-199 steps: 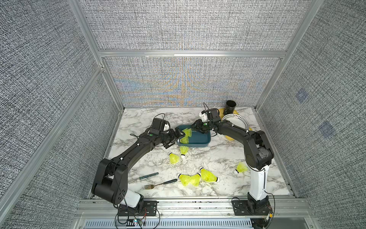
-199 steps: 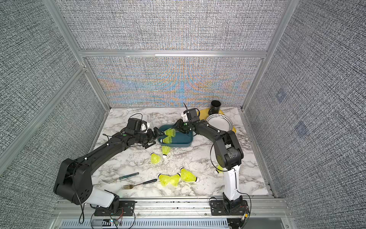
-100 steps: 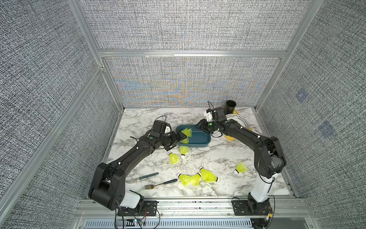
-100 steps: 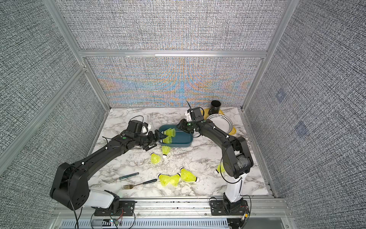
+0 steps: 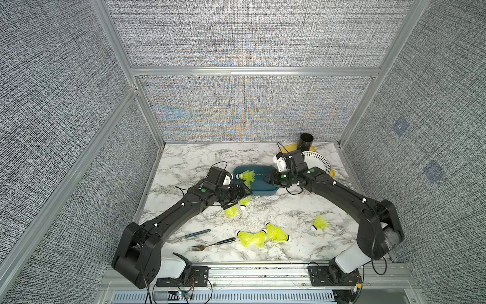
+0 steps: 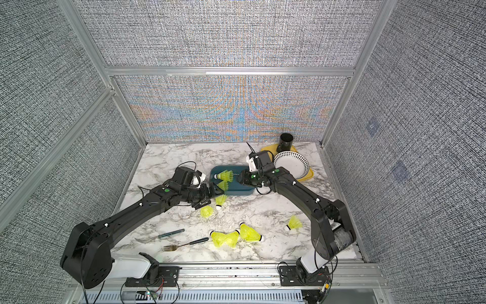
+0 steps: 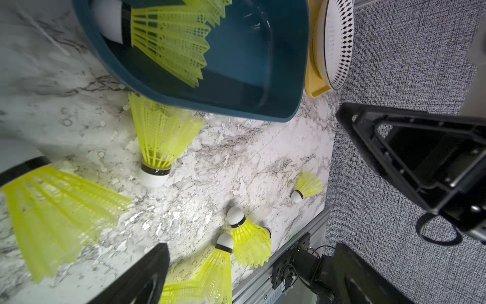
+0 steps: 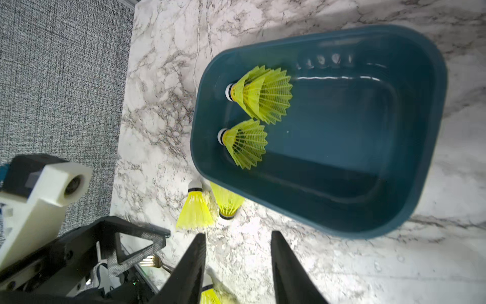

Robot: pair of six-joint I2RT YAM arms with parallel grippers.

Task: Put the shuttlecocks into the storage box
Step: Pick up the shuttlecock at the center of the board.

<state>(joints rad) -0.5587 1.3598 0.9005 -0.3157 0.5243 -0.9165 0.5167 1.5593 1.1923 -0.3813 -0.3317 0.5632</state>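
Nearest, loose shuttlecocks (image 5: 274, 233) lie scattered on the marble table (image 5: 189, 168), then the left gripper (image 5: 239, 197) hangs empty with jaws wide apart just before the storage box (image 5: 263, 190), which holds further shuttlecocks (image 8: 247, 143) at its left end, while the right gripper (image 8: 237, 234), jaws apart and empty, hovers over its right end.

Left wrist view's edge is cutting off part of the storage box (image 7: 210, 108) and the tip of one shuttlecock (image 7: 52, 210), while the right fingers (image 5: 271, 181) are covering the box's end in both top views.
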